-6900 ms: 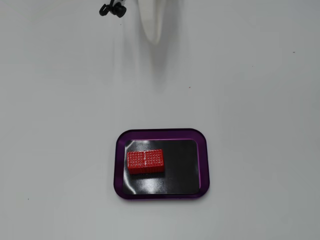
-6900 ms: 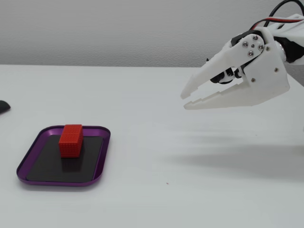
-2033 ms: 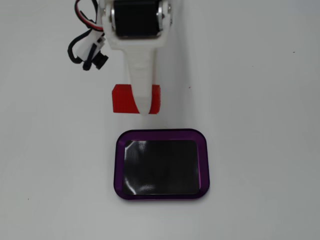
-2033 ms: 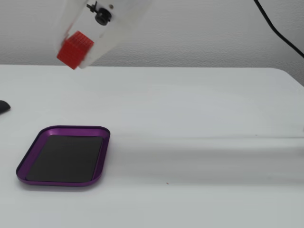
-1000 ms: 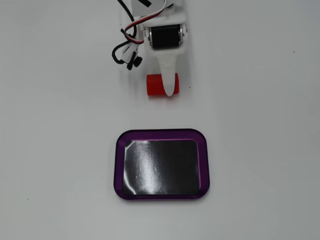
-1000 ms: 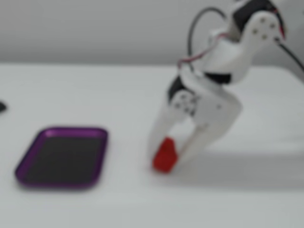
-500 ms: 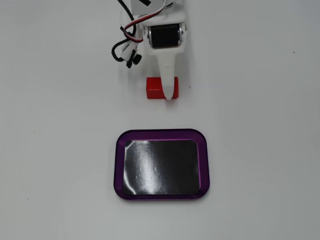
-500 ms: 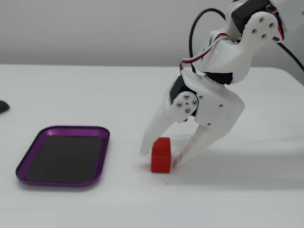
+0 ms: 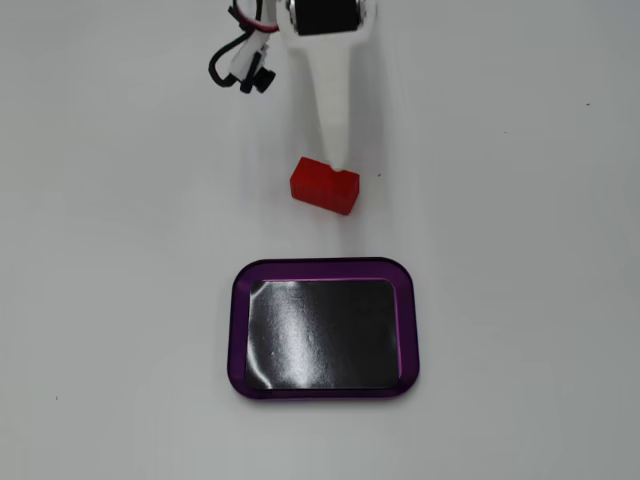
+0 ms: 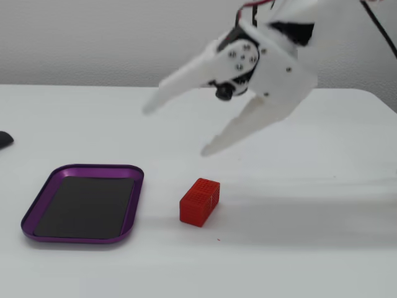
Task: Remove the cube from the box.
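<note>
We see our claw (image 10: 173,130) raised with its jaws spread wide, holding nothing. Below its tips the cube (image 10: 200,202) rests on the table (image 10: 298,248), its long axis slightly skewed to the box (image 9: 325,328) rim, outside and apart. The top-down fixed view crops the arm.

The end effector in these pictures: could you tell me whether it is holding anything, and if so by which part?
Nothing is held. The end effector hangs open above the table, and the cube lies free on the table beside the box.

Bare table surrounds the cube (image 10: 200,202); box (image 10: 37,207) stands apart.
</note>
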